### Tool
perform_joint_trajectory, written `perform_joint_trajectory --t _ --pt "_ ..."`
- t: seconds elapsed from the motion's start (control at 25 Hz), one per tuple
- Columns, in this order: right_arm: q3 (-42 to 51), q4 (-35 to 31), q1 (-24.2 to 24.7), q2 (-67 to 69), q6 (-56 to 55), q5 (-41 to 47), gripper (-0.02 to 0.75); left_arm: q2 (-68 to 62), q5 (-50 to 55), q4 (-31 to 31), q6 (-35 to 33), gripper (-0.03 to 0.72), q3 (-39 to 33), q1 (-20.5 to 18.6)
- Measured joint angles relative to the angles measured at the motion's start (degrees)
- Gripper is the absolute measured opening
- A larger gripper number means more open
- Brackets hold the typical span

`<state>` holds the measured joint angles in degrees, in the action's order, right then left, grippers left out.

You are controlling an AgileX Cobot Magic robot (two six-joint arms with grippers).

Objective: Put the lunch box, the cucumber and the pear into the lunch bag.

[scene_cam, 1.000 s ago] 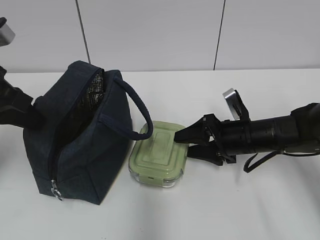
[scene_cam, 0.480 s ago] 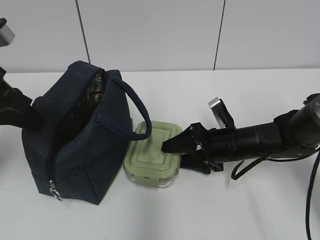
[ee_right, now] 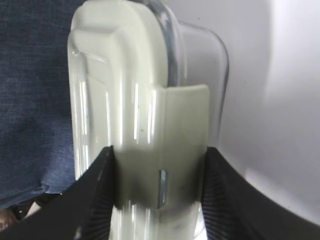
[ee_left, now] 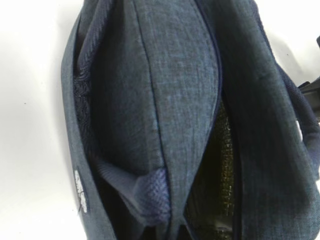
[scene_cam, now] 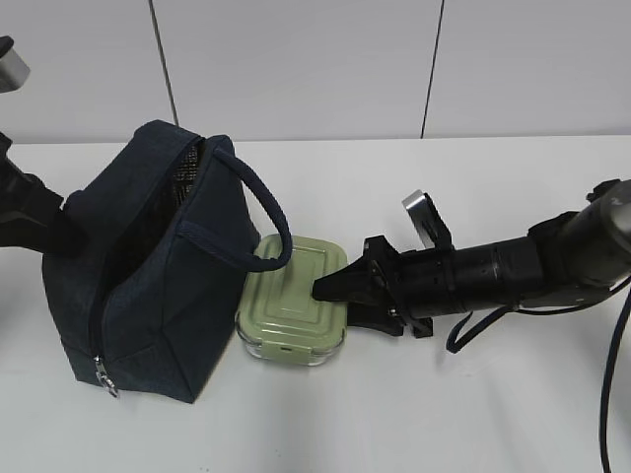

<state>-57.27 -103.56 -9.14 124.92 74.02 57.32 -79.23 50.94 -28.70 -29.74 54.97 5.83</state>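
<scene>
The navy lunch bag [scene_cam: 168, 286] stands at the left with its top open and dark lining showing. In the left wrist view the lunch bag [ee_left: 165, 100] fills the frame. The lunch box [scene_cam: 291, 305], clear glass with a sage-green lid, lies against the bag's right side under the strap handle [scene_cam: 266, 212]. My right gripper [scene_cam: 335, 304] reaches in from the right, closed on the box's right end. In the right wrist view my right gripper [ee_right: 159, 150] has both fingers [ee_right: 95, 195] pressed on the lunch box [ee_right: 135, 100] at the lid clip. My left arm [scene_cam: 35, 222] is at the left, its gripper shut on the bag's left edge. Cucumber and pear are out of view.
The bag's zipper ring [scene_cam: 101, 374] hangs at its front lower corner. The white table [scene_cam: 473, 414] stretches in front and to the right. A white panelled wall [scene_cam: 315, 69] runs behind it. A black cable [scene_cam: 616, 394] hangs by my right arm.
My right gripper has moved left with the lunch box, which has slid up against the bag's side and under the strap. The bag and left arm have barely moved.
</scene>
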Motion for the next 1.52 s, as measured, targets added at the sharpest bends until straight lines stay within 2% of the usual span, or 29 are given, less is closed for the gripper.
perform_joint_trajectory --t 0.16,0.32,0.48,0.88,1.08,1.36,1.52 --pt "0.11 1.70 1.25 -2.94 0.00 -3.46 0.338 0.00 0.00 0.05 0.00 0.001 0.00 0.00" --pt "0.23 6.48 5.51 -8.32 -1.40 -8.48 0.337 0.00 0.00 0.05 0.00 0.001 0.00 0.00" --pt "0.23 10.62 8.82 -14.32 -3.59 -9.18 0.337 0.00 -0.02 0.05 0.00 0.001 0.00 0.00" --pt "-2.75 13.08 8.46 -27.84 -8.18 -5.16 0.336 0.00 -0.02 0.05 0.00 0.001 0.00 0.00" --pt "-9.64 13.57 3.47 -29.82 -13.15 -5.41 0.335 0.00 -0.07 0.05 0.00 0.001 0.00 0.00" --pt "-18.20 14.65 -11.79 -28.41 -15.67 -15.48 0.335 0.00 -0.27 0.00 0.00 0.001 0.00 0.00" --pt "-20.60 14.65 -16.88 -25.29 -15.90 -19.57 0.335 0.00 -0.29 -0.41 0.00 0.001 0.00 0.00"
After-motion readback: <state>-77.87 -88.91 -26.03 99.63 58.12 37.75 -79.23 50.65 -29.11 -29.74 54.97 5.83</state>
